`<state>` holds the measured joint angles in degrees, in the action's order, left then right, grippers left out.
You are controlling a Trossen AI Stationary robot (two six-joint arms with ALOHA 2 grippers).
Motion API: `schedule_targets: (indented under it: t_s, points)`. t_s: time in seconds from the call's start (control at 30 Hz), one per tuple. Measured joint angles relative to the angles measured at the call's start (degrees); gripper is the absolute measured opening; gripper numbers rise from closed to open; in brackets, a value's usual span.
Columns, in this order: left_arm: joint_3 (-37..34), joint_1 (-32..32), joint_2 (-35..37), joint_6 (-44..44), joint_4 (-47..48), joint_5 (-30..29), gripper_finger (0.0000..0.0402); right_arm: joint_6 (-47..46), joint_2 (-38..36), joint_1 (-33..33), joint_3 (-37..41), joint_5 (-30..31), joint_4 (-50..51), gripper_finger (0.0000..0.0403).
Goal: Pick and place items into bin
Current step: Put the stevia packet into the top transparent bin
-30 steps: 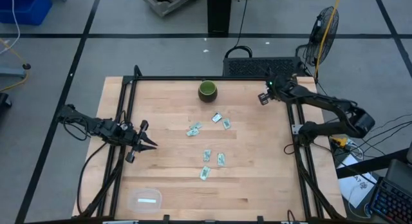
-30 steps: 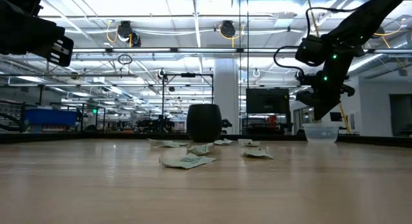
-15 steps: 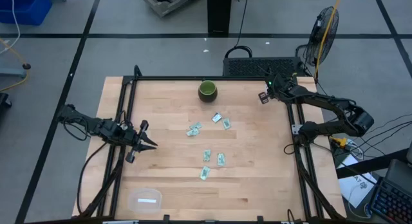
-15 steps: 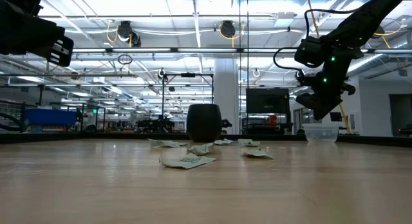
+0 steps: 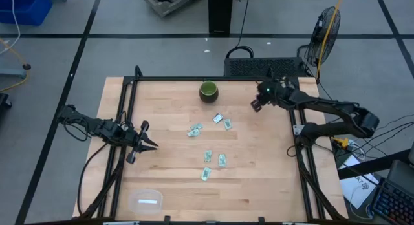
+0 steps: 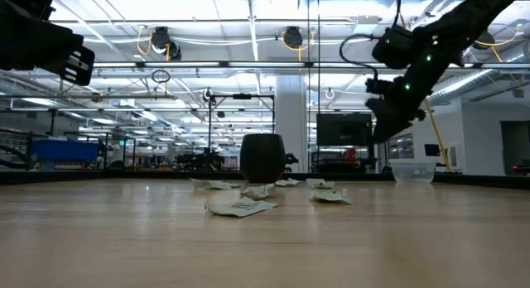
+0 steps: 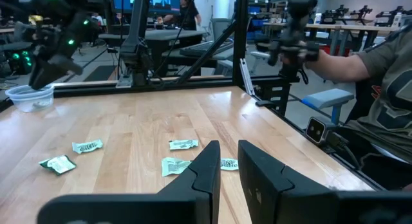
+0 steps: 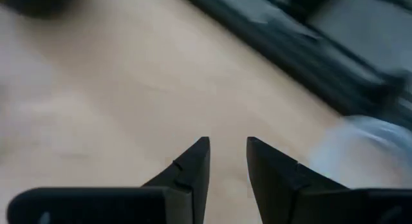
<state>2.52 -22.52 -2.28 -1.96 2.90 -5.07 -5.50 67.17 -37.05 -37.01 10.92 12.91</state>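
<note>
From overhead, seven small green-and-white packets (image 5: pixel 208 148) lay scattered across the middle of the wooden table (image 5: pixel 259 180). The right gripper (image 5: pixel 257 104) hung above the table's far right part, beside the dark green bowl (image 5: pixel 208 90) and just beyond the nearest packets, touching none. The left gripper (image 5: pixel 143 139) waited over the table's left edge, well apart from the packets, its fingers spread with nothing between them. A clear plastic bin (image 5: pixel 145 200) sat at the near left corner with a white strip showing.

At table height, the packets (image 6: pixel 241 206) lay flat in front of the bowl (image 6: pixel 262 158). The right gripper (image 6: pixel 383 127) was raised well above them.

Through the left wrist camera, packets (image 7: pixel 183 144) lay on the wood just ahead of the slightly parted fingers (image 7: pixel 209 165). A person's sleeve (image 7: pixel 351 64) showed beyond the table.

The right wrist camera showed its fingers (image 8: pixel 196 161) a little apart over bare wood, empty.
</note>
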Motion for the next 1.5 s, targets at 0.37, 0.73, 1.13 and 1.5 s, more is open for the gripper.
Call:
schedule_targets:
  t_s: [0.37,0.73,1.13,1.5]
  points:
    - [0.0,0.0,0.0,0.0,0.0,0.0,0.0063,7.5,-0.4,24.8,0.0,-11.0,-11.0,0.0089]
    - [0.0,0.0,0.0,0.0,0.0,0.0,0.0063,14.6,6.8,43.1,0.7,-1.7,-15.2,0.0117]
    - [0.0,0.0,0.0,0.0,0.0,0.0,0.0063,22.4,17.6,49.8,2.9,-0.5,-32.8,0.0139]
    - [0.0,0.0,0.0,0.0,0.0,0.0,0.0063,22.6,21.1,57.1,0.3,-2.1,-36.4,0.0139]
